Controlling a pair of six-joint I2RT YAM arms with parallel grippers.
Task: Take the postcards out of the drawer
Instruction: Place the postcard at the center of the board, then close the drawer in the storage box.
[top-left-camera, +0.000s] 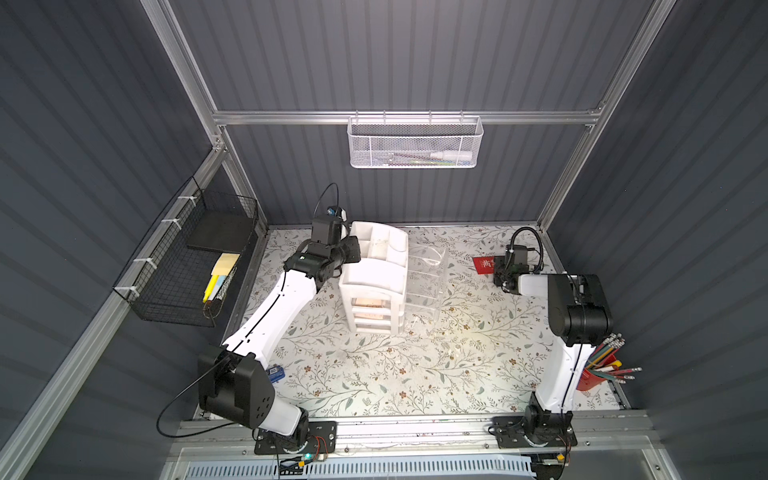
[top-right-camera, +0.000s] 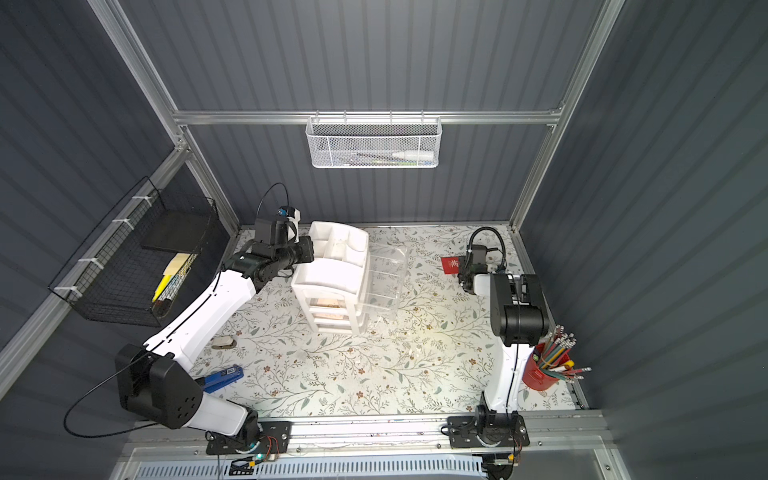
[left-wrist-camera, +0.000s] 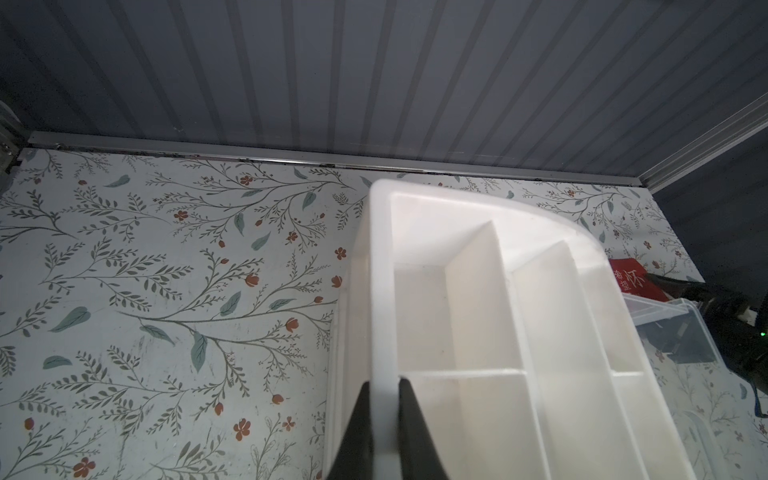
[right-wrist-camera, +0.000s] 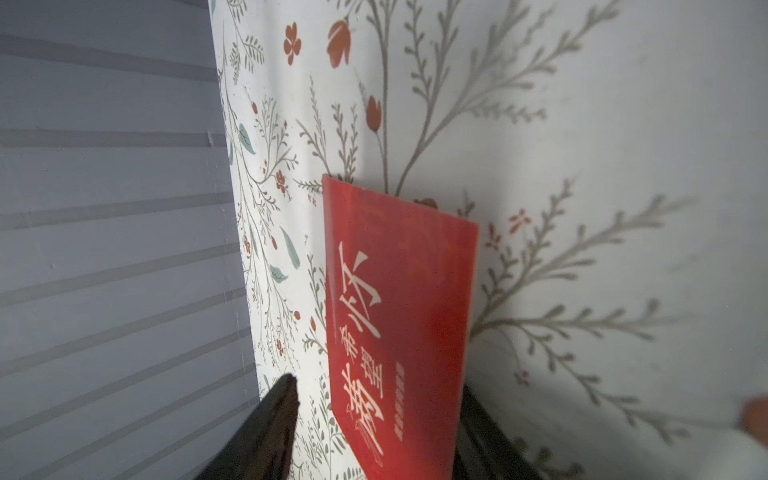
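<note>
- left gripper (left-wrist-camera: 384, 382) pinched narrow on the top rim of the white organizer (top-left-camera: 374, 266), likely bracing it
- clear drawer (top-left-camera: 426, 278) pulled out of the organizer on the right-arm side; looks empty, but hard to confirm through see-through plastic
- red postcard (right-wrist-camera: 399, 291) out on the table (top-left-camera: 395, 374), well apart from the organizer, beyond the open drawer
- right gripper (right-wrist-camera: 376, 384) at that card with jaws parted: one finger clear of it, the card's edge near or against the other; reads as let go, not gripped
- two peach shapes (top-left-camera: 369, 300) visible through the organizer's front, in lower drawers; probably the other postcards, lettering too small to confirm
- progress estimate: one of three out, two left inside; probably needs those lower drawers opened
</note>
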